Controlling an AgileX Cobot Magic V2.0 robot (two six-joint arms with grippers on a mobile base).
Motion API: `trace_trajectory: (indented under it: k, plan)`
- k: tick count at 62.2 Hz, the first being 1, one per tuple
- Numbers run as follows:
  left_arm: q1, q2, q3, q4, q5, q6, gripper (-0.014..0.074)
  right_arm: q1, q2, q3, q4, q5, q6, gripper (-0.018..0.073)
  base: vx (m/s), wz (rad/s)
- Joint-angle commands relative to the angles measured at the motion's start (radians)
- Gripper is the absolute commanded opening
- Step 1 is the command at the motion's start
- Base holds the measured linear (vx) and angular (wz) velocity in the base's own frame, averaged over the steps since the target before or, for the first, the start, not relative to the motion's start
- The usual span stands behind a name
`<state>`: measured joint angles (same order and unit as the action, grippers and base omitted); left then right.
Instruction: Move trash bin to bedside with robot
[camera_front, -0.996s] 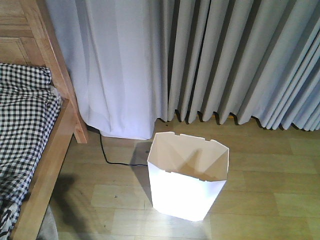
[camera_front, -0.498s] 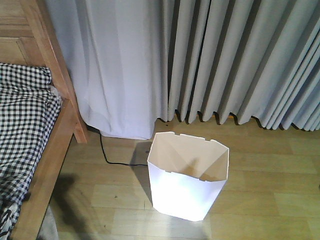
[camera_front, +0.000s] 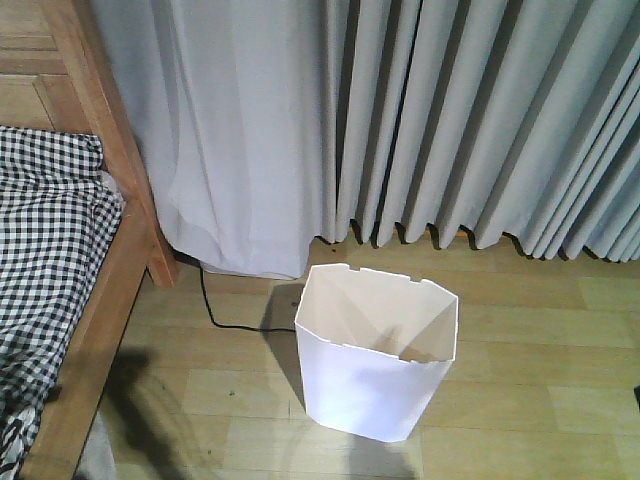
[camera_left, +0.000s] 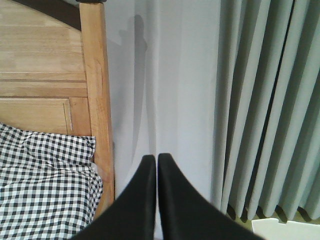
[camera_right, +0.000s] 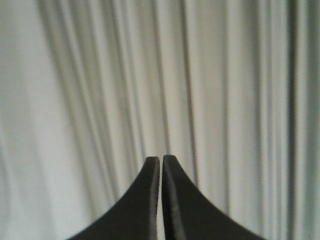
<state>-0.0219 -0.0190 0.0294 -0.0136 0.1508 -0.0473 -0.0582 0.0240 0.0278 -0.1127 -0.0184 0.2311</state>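
Observation:
The white trash bin stands upright on the wooden floor in the front view, its cream inside showing, a short way right of the bed. The bed's wooden frame and checked bedding fill the left edge. A corner of the bin's rim shows at the bottom right of the left wrist view. My left gripper is shut with nothing in it, raised and facing the bedpost and curtain. Also shut and empty, my right gripper faces curtain folds. Neither gripper touches the bin.
Grey curtains hang across the back down to the floor. A black cable runs on the floor between the bedpost and the bin. Light wooden floor lies to the right of the bin.
The front view has not shifted, and the bin and bed sit in the same place in frame. The shadow inside the bin has shrunk.

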Motion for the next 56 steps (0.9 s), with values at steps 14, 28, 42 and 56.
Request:
trace_trajectory:
  k: [14, 28, 42, 56]
  plan:
    - [-0.005, -0.010, 0.028, -0.003, -0.078, -0.009, -0.0006, 0.063, -0.048, 0.019, -0.018, -0.043, -0.134, -0.0011, 0.00, 0.00]
    - [-0.005, -0.010, 0.028, -0.003, -0.078, -0.009, -0.0006, 0.063, -0.048, 0.019, 0.059, -0.020, -0.261, -0.0011, 0.00, 0.00]
    - [-0.005, -0.010, 0.028, -0.003, -0.078, -0.009, -0.0006, 0.062, -0.048, 0.019, 0.079, 0.007, -0.278, -0.0011, 0.00, 0.00]
    - [-0.005, -0.010, 0.028, -0.003, -0.078, -0.009, -0.0006, 0.062, -0.048, 0.019, 0.019, 0.011, -0.173, -0.0011, 0.00, 0.00]
